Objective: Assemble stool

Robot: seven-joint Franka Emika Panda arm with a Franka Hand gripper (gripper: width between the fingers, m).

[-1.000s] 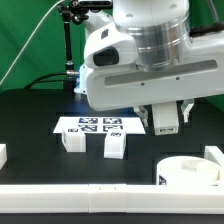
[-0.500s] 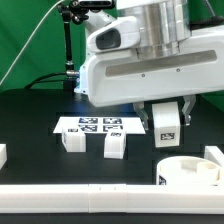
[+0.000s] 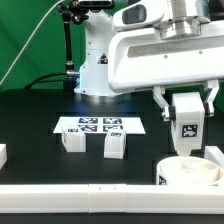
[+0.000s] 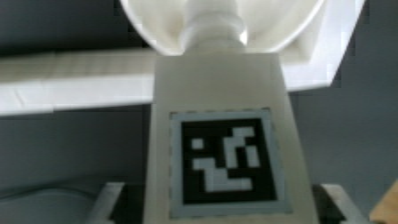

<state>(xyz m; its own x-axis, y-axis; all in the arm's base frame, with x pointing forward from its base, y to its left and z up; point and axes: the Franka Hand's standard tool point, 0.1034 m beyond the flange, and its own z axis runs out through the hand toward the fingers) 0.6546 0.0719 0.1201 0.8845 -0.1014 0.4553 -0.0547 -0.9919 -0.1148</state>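
Note:
My gripper (image 3: 186, 106) is shut on a white blocky stool leg (image 3: 187, 128) with a black-and-white tag. It holds the leg upright just above the round white seat (image 3: 190, 172) at the exterior view's lower right. In the wrist view the tagged leg (image 4: 222, 150) fills the middle between my fingers (image 4: 121, 200), and its far end points at the seat (image 4: 285, 45). Two more legs (image 3: 72, 140) (image 3: 116, 146) stand on the black table to the exterior view's left of the seat.
The marker board (image 3: 98, 125) lies flat behind the two loose legs. A long white rail (image 3: 80, 195) runs along the table's front edge. A small white block (image 3: 3, 155) sits at the far left, and another white piece (image 3: 214, 154) stands beside the seat.
The arm has swung to the exterior view's right with the leg in its grip. The leg now hangs over the seat instead of beside the marker board.

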